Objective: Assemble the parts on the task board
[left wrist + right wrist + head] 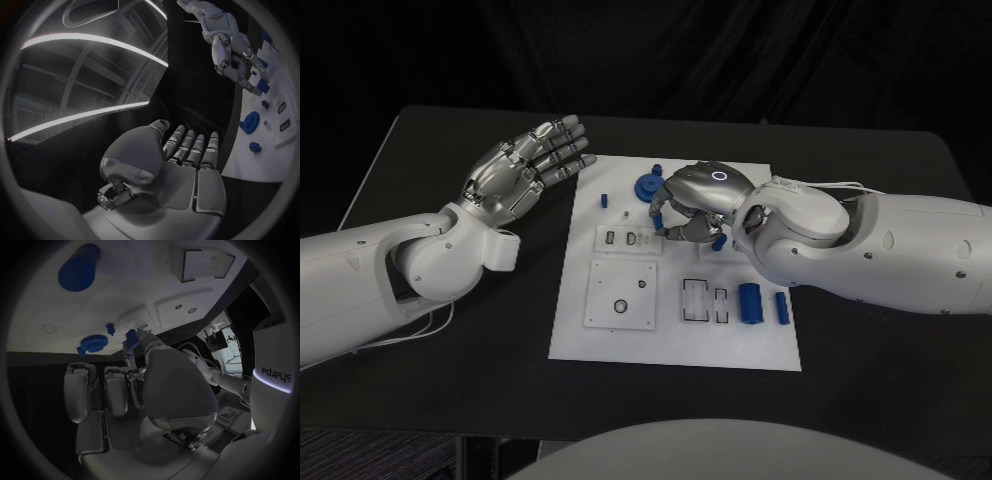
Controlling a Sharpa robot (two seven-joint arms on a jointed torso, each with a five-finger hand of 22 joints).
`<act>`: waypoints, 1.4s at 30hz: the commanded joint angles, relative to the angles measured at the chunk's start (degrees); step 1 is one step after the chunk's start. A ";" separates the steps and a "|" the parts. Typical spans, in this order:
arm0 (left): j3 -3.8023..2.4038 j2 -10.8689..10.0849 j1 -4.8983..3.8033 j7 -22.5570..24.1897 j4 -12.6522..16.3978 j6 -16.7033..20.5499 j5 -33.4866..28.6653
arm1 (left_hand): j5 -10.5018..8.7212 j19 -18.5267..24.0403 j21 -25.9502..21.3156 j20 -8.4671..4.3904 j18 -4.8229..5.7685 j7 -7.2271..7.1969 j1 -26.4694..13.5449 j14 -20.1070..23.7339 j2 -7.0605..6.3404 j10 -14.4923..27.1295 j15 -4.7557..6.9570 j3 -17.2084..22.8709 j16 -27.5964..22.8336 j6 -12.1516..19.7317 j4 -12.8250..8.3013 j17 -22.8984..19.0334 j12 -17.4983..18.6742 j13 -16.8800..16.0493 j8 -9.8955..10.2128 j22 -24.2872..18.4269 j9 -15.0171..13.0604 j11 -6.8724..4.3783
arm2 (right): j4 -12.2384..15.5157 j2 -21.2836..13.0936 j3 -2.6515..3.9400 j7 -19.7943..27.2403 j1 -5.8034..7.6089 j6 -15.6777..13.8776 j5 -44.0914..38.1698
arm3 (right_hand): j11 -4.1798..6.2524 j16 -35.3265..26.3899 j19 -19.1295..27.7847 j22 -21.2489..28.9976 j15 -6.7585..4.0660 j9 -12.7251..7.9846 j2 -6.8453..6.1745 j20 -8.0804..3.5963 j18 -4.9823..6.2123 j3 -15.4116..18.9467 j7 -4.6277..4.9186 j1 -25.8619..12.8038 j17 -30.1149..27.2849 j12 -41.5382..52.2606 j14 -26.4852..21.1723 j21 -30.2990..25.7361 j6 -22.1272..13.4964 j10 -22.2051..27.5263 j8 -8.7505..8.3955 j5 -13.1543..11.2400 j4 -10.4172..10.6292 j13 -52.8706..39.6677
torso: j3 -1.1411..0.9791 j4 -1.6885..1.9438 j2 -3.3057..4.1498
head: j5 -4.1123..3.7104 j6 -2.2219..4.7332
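Head view first: flat white rectangular task board (678, 335) lying in the middle of the black worktop (877, 370). Over its far half, the right hand (692, 203), silver and curled downward, fingers (664, 212) bunched toward the board beside a round blue disc-shaped part (651, 187). Just under the hand, a small blue piece (720, 242) peeking out; cannot tell from here whether held or merely lying beneath. Nearer on the board, two blue cylinder parts (751, 304) lying side by side, well apart from the fingers. A small blue peg (604, 200) near the board's left edge. Off to the left of the board, the left hand (524, 172), raised above the worktop, palm sideways, fingers spread and straight, holding nothing.

Left wrist view now: same left hand (181, 170), flat and released, fingers (190, 147) extended toward the board (262, 155). Blue disc (250, 122) on the board beyond the fingertips. Right hand (234, 52) hanging above the board's far part, fingers pointing down.

Right wrist view: right hand (137, 390) with fingers (115, 390) folded in, a small blue part (132, 338) pinched at the tip of one extended finger and thumb, just off the board's surface (112, 300). Close beside it, the blue disc (94, 343) and a tiny blue peg (110, 329). Large blue cylinder (78, 271) well apart.
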State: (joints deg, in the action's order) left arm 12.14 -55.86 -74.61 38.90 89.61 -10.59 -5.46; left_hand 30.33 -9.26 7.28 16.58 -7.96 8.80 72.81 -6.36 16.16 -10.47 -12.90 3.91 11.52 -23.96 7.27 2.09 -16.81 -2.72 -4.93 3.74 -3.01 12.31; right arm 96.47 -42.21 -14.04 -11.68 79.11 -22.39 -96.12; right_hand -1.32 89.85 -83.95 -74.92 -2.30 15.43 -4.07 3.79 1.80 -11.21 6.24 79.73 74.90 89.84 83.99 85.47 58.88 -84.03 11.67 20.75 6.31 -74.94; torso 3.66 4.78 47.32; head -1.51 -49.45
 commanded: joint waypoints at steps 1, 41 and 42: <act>-0.04 0.19 0.09 2.61 0.00 -0.63 -0.09 | 0.32 -0.38 0.19 0.12 0.75 1.34 -0.60 -0.01 -0.19 -0.16 -0.52 0.20 0.35 -0.44 -0.01 0.09 -0.18 -0.08 -0.25 0.06 -0.07 0.25 | -0.31 0.44 0.04 -1.83 -0.34 0.91 -0.89 | 0.50 0.15 -3.21 -12.35 -0.57 0.72 0.06 -0.34 -0.42 0.30 -1.12 -0.55 15.10 0.16 6.01 0.14 0.58 -5.97 -0.05 -0.42 0.03 -15.06 | 0.09 0.05 -0.07 | -0.03 -0.07; -0.04 0.72 0.11 2.38 -0.68 -1.24 -0.09 | 0.36 -0.34 0.15 0.11 0.77 1.37 -0.75 0.04 -0.23 -0.10 -0.53 0.44 0.33 -0.35 -0.10 0.07 -0.14 -0.06 -0.24 0.04 -0.06 0.21 | -3.58 3.54 0.05 -1.69 -2.49 3.01 -0.89 | -0.71 0.15 -2.88 -12.10 0.36 1.10 -0.10 0.36 -0.25 1.02 0.29 -2.52 15.10 0.16 6.01 -0.58 -3.30 -5.97 -3.08 -7.89 -0.20 -15.06 | 0.05 -0.02 -0.11 | -0.27 -0.55; -0.04 0.72 0.11 2.37 -0.69 -1.26 -0.09 | 0.37 -0.32 0.15 0.11 0.78 1.38 -0.82 0.07 -0.22 -0.04 -0.52 0.54 0.31 -0.28 -0.12 0.07 -0.11 -0.05 -0.22 0.03 -0.05 0.19 | -3.59 3.55 0.05 -1.68 -2.49 3.06 -0.89 | -1.04 0.15 -2.86 -12.09 0.63 0.85 -0.21 0.57 -0.24 1.11 0.69 -2.57 15.10 0.16 6.01 -0.63 -4.60 -5.97 -3.89 -8.35 -0.25 -15.06 | 0.05 -0.01 -0.12 | -0.27 -0.55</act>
State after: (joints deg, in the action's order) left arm 12.14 -55.24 -74.61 38.90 88.89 -10.81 -5.52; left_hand 30.33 -9.26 7.28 16.58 -7.96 8.80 72.51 -6.24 15.86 -10.47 -13.02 4.06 11.52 -23.96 7.11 2.08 -16.80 -2.73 -4.93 3.74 -3.01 12.31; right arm 92.90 -38.70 -14.01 -12.17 76.77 -20.62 -96.56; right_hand -2.01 89.85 -84.06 -74.91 -2.06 16.40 -4.14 3.91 1.80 -10.51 6.76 77.55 74.90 89.84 84.00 85.19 54.94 -84.06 8.18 12.72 6.08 -74.92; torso 3.71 4.76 47.21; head -1.75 -50.00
